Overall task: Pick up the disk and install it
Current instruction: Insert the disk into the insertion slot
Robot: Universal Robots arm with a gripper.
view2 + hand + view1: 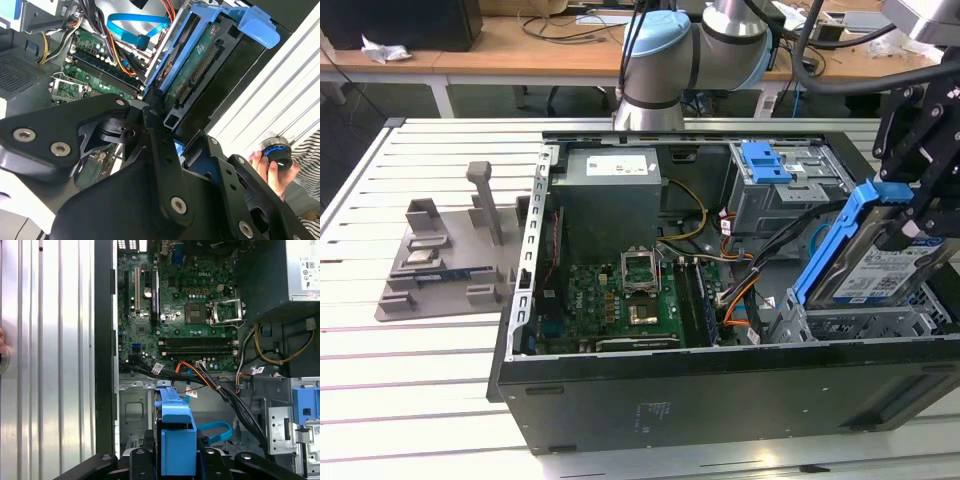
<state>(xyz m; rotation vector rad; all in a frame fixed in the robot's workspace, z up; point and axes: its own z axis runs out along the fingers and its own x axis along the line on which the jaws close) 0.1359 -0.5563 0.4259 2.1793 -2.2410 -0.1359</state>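
Note:
The disk, a silver drive with a white-and-blue label in a blue carrier bracket, hangs tilted over the metal drive bay at the near corner of the open computer case, on the exterior view's right. My black gripper is shut on its raised end. In the second wrist view the disk shows its underside and connector edge beyond the gripper. The blue carrier of the disk stands between the gripper fingers in the first wrist view, above the bay floor.
Inside the case lie the green motherboard, a grey power supply, a drive cage with a blue latch, and orange and black cables. A grey fixture sits on the slatted table. A person's hand holds a round knob.

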